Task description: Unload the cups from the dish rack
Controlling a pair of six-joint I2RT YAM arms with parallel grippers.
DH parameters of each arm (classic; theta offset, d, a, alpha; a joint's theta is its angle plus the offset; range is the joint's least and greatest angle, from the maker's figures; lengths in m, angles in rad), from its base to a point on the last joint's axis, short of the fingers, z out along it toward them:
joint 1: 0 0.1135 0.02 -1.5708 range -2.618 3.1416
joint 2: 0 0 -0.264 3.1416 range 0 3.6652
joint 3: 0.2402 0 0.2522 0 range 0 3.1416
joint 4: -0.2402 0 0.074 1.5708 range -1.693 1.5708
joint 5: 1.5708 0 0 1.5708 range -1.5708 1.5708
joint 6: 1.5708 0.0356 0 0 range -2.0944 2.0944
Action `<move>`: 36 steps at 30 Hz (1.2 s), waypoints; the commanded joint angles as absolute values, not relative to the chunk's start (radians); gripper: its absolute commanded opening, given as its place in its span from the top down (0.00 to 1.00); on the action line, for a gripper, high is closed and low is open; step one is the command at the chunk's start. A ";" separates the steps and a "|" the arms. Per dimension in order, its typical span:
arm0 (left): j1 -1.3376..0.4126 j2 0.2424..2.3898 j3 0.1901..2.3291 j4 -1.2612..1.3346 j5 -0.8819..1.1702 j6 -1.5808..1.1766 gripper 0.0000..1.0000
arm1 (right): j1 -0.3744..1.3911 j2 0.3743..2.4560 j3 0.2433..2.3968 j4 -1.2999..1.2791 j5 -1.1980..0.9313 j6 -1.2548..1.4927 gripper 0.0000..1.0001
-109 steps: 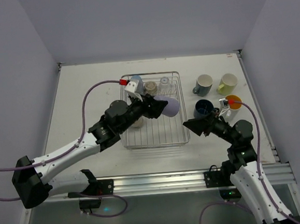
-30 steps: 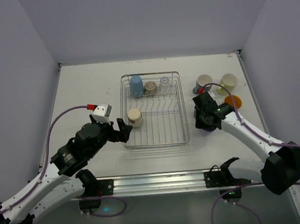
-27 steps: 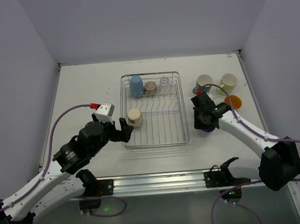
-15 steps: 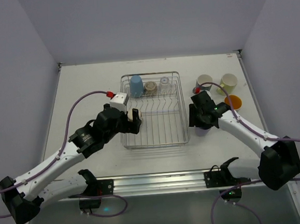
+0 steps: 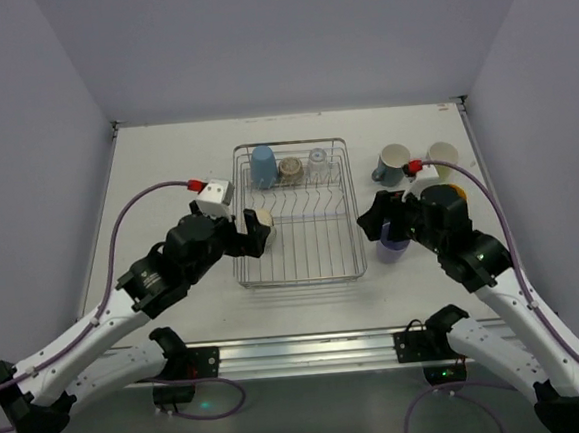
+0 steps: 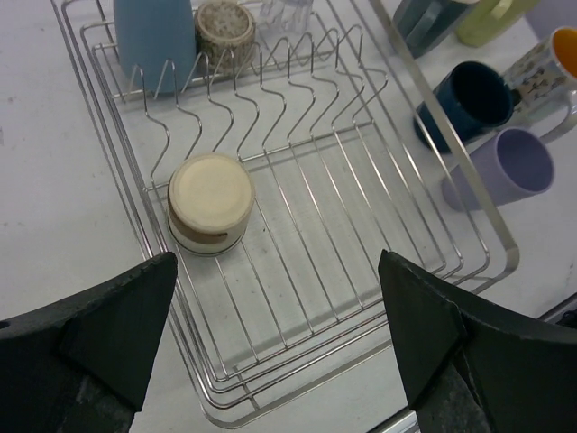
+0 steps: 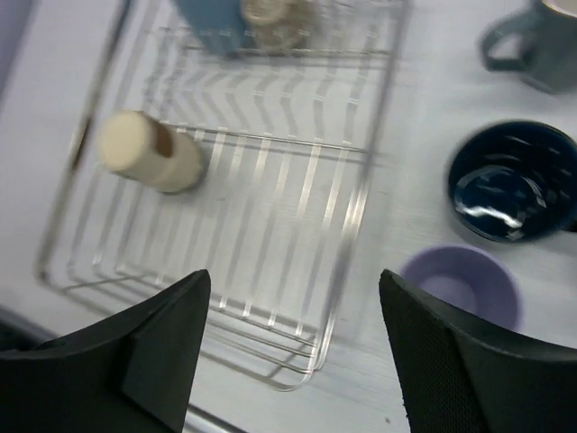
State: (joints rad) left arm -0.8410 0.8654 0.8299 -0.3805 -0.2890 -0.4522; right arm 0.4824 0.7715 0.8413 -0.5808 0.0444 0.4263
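The dish rack holds a light blue cup, a ribbed beige cup and a clear cup along its back. An upturned beige cup stands at its left. My left gripper hangs open over the rack's near part, with that cup ahead of its fingers and nothing between them. Right of the rack stand a lavender cup, a dark blue mug and a grey-teal mug. My right gripper is open and empty above the rack's near right corner, with the lavender cup beside its right finger.
An orange-lined mug and a yellow-green mug stand further right; my right arm partly hides them in the top view. Side walls close in the table. The arms' mounting rail runs along the near edge.
My right gripper has opened and let go of the lavender cup, which now stands beside the rack, and has drawn back. My left gripper has moved left, up to the beige cup.
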 commanded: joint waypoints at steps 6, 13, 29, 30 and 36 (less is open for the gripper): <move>-0.845 0.617 0.795 -0.406 -0.426 -0.442 0.00 | 0.767 1.027 0.914 -0.226 -0.120 0.364 0.06; -0.845 0.503 0.766 -0.489 -0.525 -0.413 0.00 | 0.902 1.408 1.136 -0.156 -0.012 0.298 0.01; -0.845 0.422 0.710 -0.446 -0.472 -0.384 0.00 | 0.928 1.830 1.416 -0.193 0.103 0.285 0.01; -0.845 0.422 0.709 -0.446 -0.471 -0.382 0.00 | 0.928 1.838 1.430 -0.192 0.115 0.287 0.01; -0.847 0.428 0.706 -0.440 -0.462 -0.379 0.00 | 0.930 1.884 1.462 -0.175 0.170 0.310 0.16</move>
State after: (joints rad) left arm -0.8410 0.4221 0.7101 -0.4786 -0.4721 -0.4004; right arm 0.9241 1.8721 1.4040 -0.2115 0.1135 0.2993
